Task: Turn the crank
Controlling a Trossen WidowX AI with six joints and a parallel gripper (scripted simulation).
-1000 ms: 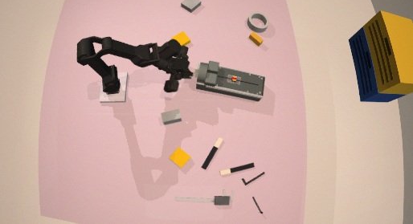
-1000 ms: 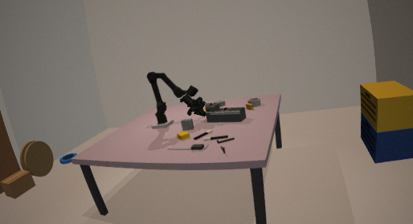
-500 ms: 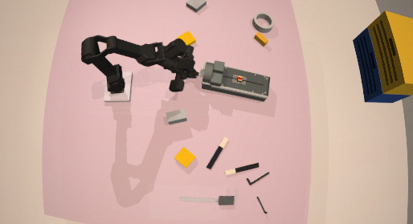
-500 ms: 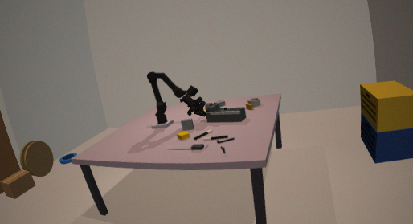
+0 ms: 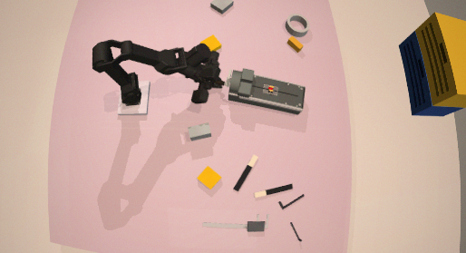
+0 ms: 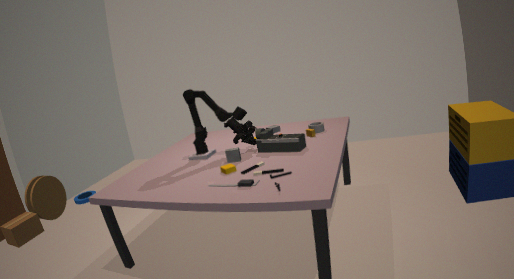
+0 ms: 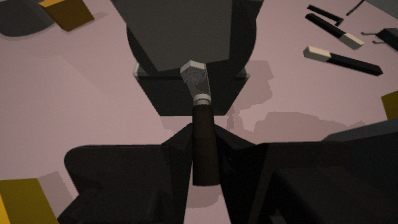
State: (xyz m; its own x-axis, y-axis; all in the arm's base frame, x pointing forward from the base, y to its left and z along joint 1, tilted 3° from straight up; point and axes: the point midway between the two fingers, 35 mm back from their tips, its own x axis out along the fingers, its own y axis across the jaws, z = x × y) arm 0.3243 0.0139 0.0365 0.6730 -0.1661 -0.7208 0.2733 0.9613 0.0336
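Note:
The grey machine (image 5: pixel 286 99) (image 6: pixel 282 145) (image 7: pixel 195 30) lies lengthwise, its round crank end toward the arm. The red pointer (image 5: pixel 270 88) shows small on its top near the middle; whether it is level with the brass marks is too small to tell. The crank's light metal arm (image 7: pixel 200 90) runs from its hub to the dark handle (image 7: pixel 204 130), which points toward the wrist camera. My gripper (image 5: pixel 223 83) (image 6: pixel 255 142) (image 7: pixel 201 127) is shut on the handle, a finger at each side. The machine's top is outside the wrist view.
A grey block (image 5: pixel 199 131) (image 6: pixel 233 155) and yellow blocks (image 5: pixel 208 178) (image 5: pixel 212 43) stand near the arm. A grey ring (image 5: pixel 286 25) and an orange block (image 5: pixel 295 44) lie beyond the machine. Two markers (image 5: pixel 243 177) (image 5: pixel 278 189), hex keys and a caliper (image 5: pixel 256 226) lie on the near side.

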